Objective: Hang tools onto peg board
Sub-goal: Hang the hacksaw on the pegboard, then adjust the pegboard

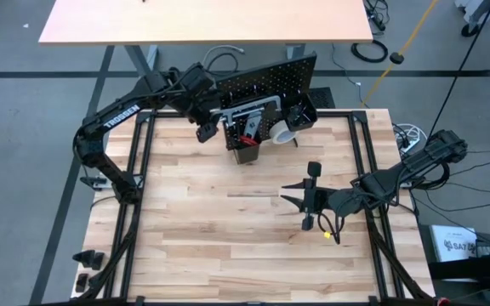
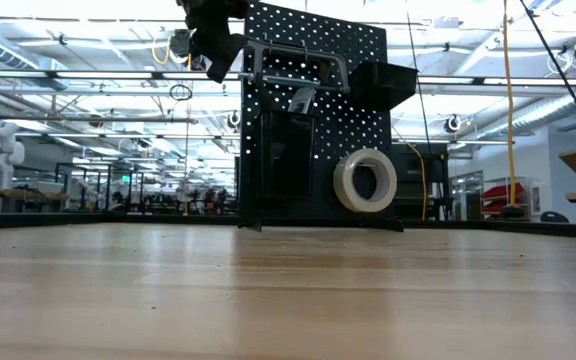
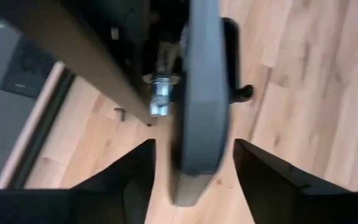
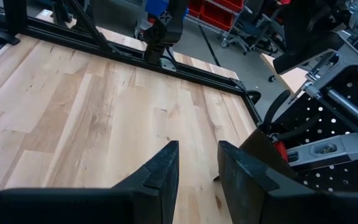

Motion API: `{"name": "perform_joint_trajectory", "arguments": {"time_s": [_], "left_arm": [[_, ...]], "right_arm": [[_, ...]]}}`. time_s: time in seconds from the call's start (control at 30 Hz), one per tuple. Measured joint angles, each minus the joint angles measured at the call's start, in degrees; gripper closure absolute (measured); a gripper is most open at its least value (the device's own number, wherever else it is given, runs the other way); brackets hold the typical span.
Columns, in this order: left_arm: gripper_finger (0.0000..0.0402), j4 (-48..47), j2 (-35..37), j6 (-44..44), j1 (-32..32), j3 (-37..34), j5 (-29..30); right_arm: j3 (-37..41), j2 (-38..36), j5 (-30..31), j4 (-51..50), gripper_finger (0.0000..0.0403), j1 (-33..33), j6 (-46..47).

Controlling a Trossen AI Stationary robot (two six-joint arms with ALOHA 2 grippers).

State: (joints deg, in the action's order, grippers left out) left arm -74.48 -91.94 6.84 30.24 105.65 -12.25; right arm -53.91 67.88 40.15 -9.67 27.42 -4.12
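Observation:
The black peg board stands upright at the table's far edge. The grey bar clamp lies level across the board's upper front. My left gripper is at the clamp's left end, open. In the left wrist view its fingers stand on either side of the grey bar, with a gap on each side. The white tape roll hangs low on the board's right. A red-handled tool stands in a black bin. My right gripper hovers open and empty over the table's right middle.
A second black bin sits at the board's upper right. Black frame rails run along the table's left and right sides. A bare tan tabletop lies in front of the board. Cables lie off the right edge.

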Motion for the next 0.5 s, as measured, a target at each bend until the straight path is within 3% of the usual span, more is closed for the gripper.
{"name": "perform_joint_trajectory", "arguments": {"time_s": [0.13,0.5], "left_arm": [[0.0172,-0.24,0.07,1.47,0.0,0.0,2.79],[0.0171,-3.94,0.99,3.18,-0.04,2.34,2.64]], "right_arm": [[0.0,0.0,0.01,-0.02,0.03,0.0,0.0],[0.0,0.0,0.01,-0.03,0.03,0.0,0.0]]}}
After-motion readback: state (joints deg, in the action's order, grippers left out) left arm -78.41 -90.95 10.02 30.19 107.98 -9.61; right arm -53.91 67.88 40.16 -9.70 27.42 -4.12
